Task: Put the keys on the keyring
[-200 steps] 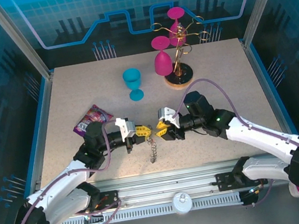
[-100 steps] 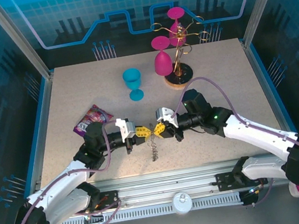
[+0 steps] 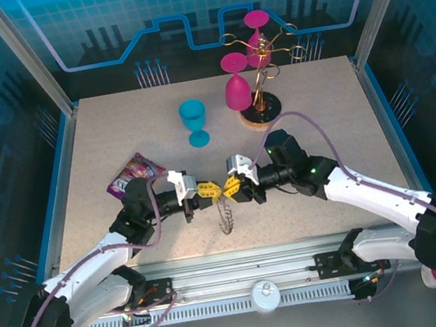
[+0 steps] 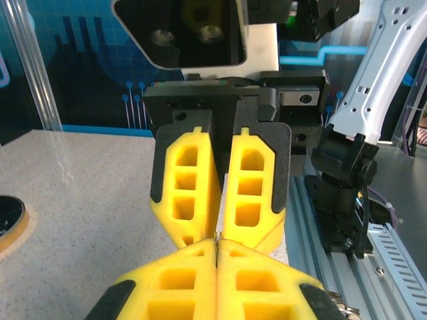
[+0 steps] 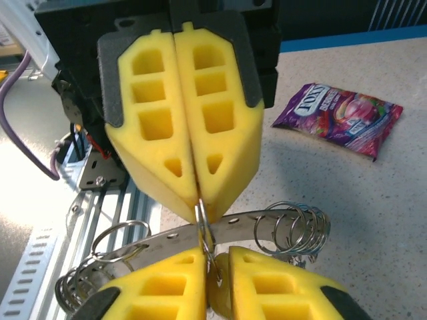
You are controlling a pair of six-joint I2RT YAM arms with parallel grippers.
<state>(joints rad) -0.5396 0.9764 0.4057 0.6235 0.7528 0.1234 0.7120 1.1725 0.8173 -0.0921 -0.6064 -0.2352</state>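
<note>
- Left hand (image 5: 197, 200): yellow fingers pressed flat together, their tips pinching a thin wire of the keyring (image 5: 233, 225).
- Right hand (image 5: 215, 267): tip to tip with the left, fingers a narrow slit apart around that same wire; whether they grip it, I cannot tell.
- The keyring hangs just under the two meeting hands, above the counter (image 3: 113, 130) near its front edge, with wire loops (image 5: 298, 227) bunched on its flat grey band.
- A purple candy packet (image 5: 339, 120) lies on the counter beyond the left hand.
- A blue goblet (image 3: 193, 122) stands well back.
</note>
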